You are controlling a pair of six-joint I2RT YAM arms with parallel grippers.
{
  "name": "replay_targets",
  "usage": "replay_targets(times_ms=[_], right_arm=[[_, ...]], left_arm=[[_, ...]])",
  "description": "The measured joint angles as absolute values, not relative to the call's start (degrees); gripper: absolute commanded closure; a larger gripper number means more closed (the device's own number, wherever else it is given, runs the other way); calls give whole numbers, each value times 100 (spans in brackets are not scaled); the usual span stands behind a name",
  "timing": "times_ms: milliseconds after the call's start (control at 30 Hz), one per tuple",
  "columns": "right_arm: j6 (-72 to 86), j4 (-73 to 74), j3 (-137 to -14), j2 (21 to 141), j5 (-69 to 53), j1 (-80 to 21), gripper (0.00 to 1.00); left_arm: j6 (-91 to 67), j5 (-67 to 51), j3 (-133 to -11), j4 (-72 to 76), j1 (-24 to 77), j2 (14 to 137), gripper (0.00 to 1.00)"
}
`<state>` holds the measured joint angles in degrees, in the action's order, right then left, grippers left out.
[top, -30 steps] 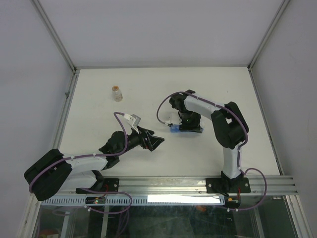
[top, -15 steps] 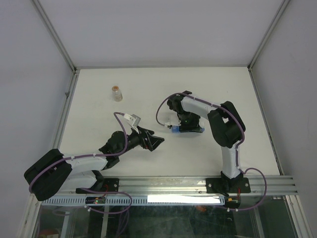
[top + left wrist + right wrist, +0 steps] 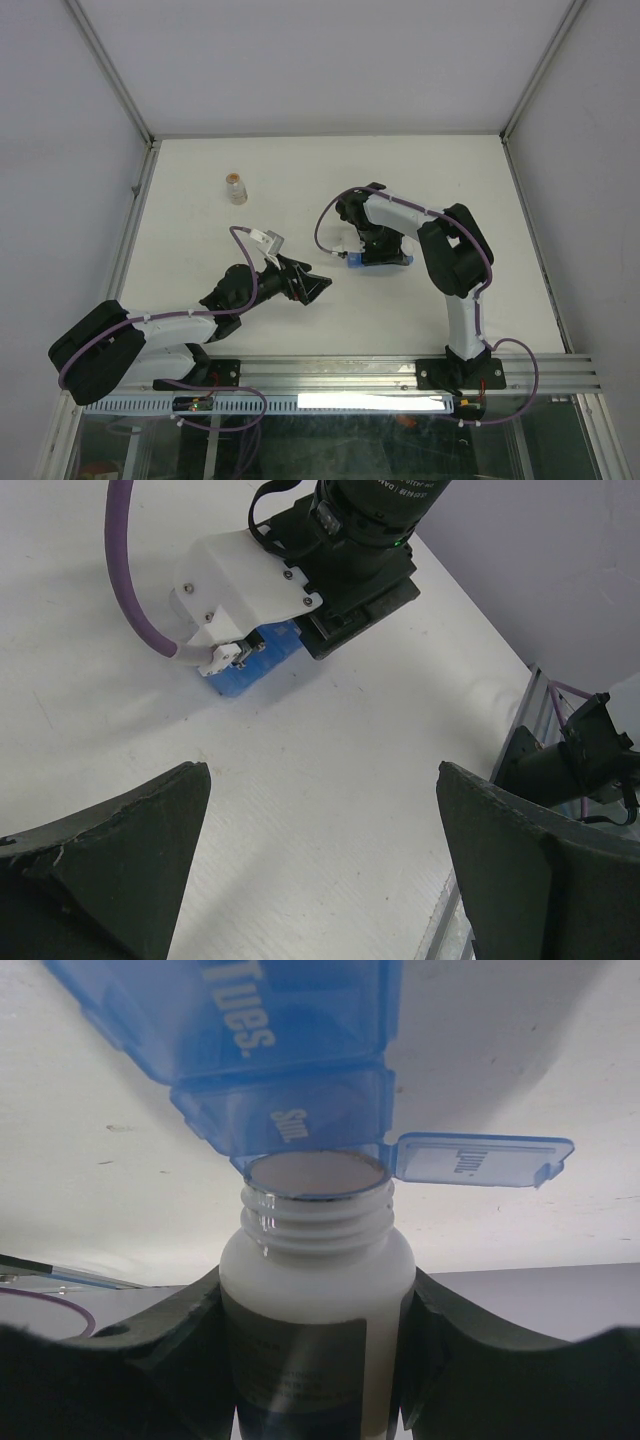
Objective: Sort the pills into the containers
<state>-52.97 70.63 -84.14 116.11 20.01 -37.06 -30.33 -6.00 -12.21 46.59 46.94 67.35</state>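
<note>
The containers are one blue translucent strip (image 3: 290, 1110) lying on the white table, also seen in the top view (image 3: 352, 262) and the left wrist view (image 3: 250, 665). Its end compartment has its lid (image 3: 480, 1160) flipped open. My right gripper (image 3: 317, 1305) is shut on a white uncapped pill bottle (image 3: 317, 1290), tipped so that its mouth sits against the strip's end compartment. No pills show; the bottle's inside is hidden. My left gripper (image 3: 322, 775) is open and holds nothing, low over the table to the left of the strip (image 3: 318, 285).
A small clear bottle with tan-orange contents (image 3: 236, 188) stands at the back left. The right arm's wrist (image 3: 340, 570) and its purple cable (image 3: 130, 570) hang over the strip. A metal rail (image 3: 400, 375) runs along the near edge.
The right arm's wrist has shifted slightly to the left over the strip. The left arm has not moved.
</note>
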Motion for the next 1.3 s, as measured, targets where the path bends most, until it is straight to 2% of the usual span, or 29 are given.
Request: replay_targets(times_ms=[667,1300], right_arm=[[-5282,7013,-8374,11596,1874,-3673,96],[-5330,6388,-7728,10698,998,-3288,97]], left_arm=[[-3033,-600,-1221,4657,4694,6735,1],[-3033,-600,-1221,4650,4694,6667,1]])
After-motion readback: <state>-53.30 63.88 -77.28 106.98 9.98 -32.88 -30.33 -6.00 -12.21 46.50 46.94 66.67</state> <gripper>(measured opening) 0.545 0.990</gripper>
